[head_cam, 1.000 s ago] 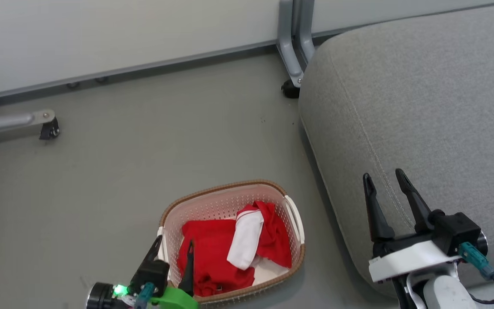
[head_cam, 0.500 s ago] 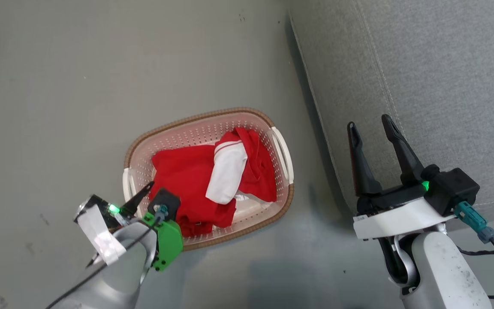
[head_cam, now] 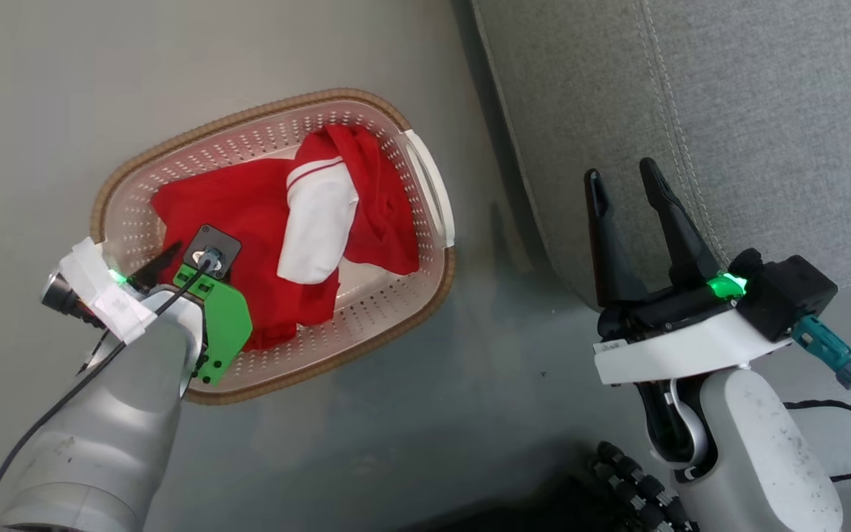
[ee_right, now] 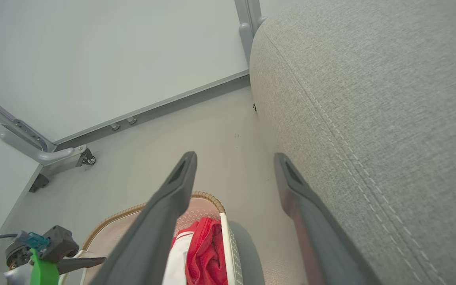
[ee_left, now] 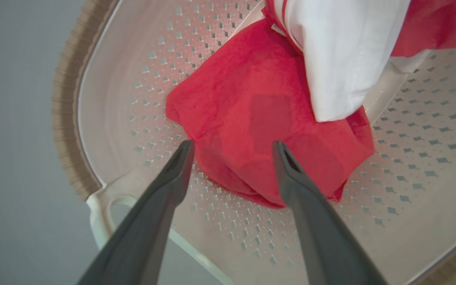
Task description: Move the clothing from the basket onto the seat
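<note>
We log the clothing (head_cam: 263, 214) heaped in the basket (head_cam: 366, 336), basket's long axis slanting lower-left to upper-right in head view, just beside the seat (head_cam: 765, 111), left gripper (ee_left: 232, 144) spread wide over the clothing, right gripper (head_cam: 619, 168) wide, empty.

— Where does the head camera look from?
— From high up, steeply down at the floor (head_cam: 366, 443). The basket (head_cam: 233, 140) lies upper left of the frame, the seat (head_cam: 728, 111) upper right.
— And the left wrist camera?
— Very near, looking along the left gripper (ee_left: 231, 144) into the basket, onto the clothing (ee_left: 251, 118).
— The right wrist one?
— Farther off, beside the seat, looking along the right gripper (ee_right: 234, 158) toward the wall (ee_right: 93, 59). Part of the basket shows at its lower edge.
— So all three share the basket.
</note>
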You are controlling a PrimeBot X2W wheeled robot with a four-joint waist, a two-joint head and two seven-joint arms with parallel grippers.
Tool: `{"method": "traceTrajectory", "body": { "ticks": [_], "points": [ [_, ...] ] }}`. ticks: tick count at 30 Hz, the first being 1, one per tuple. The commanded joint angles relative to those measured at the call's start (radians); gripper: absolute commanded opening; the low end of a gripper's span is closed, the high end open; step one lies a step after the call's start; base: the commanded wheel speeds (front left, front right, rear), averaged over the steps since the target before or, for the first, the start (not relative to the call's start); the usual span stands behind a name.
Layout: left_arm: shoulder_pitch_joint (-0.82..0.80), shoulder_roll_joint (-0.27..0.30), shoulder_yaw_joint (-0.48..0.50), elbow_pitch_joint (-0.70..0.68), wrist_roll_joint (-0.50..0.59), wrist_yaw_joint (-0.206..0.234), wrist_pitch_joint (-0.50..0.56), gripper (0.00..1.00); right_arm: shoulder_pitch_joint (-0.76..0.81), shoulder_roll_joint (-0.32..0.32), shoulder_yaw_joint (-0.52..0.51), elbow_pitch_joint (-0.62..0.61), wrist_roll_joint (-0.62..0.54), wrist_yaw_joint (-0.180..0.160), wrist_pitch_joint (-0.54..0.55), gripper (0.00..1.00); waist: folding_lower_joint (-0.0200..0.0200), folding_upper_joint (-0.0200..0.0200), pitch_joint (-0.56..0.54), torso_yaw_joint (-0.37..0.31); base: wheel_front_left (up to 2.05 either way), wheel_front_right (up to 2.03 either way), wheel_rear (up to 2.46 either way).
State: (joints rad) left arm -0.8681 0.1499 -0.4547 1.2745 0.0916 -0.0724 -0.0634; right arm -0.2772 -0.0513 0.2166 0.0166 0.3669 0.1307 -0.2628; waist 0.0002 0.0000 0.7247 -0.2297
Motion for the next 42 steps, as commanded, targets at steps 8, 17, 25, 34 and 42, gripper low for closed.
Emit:
{"method": "traceTrajectory", "body": {
  "ticks": [8,17,25,34,42],
  "points": [
    [-0.077,0.062,-0.068,0.011,0.072,0.048,0.121,1.00,-0.037,0.002,0.044,-0.024,0.012,0.000,-0.003,1.00,-0.0002,0.0000,0.106,-0.095,0.00,0.00,0.00],
    [-0.144,0.123,-0.148,0.013,0.129,0.001,0.232,1.00,-0.055,0.001,0.081,-0.031,0.063,0.000,-0.003,1.00,-0.0002,0.0000,0.175,-0.134,0.00,0.00,0.00],
    [-0.213,0.139,-0.241,0.014,0.181,-0.049,0.332,1.00,-0.075,0.001,0.113,-0.034,0.094,0.000,-0.003,1.00,-0.0002,0.0000,0.239,-0.169,0.00,0.00,0.00],
    [-0.216,0.134,-0.348,0.014,0.137,-0.058,0.414,1.00,-0.066,0.001,0.140,-0.046,0.112,0.000,-0.003,1.00,-0.0002,0.0000,0.282,-0.199,0.00,0.00,0.00],
    [-0.245,0.136,-0.465,0.015,0.007,-0.059,0.458,1.00,-0.033,0.001,0.124,-0.061,0.089,0.000,-0.003,1.00,-0.0002,0.0000,0.299,-0.189,0.00,0.00,0.00]
  ]
}}
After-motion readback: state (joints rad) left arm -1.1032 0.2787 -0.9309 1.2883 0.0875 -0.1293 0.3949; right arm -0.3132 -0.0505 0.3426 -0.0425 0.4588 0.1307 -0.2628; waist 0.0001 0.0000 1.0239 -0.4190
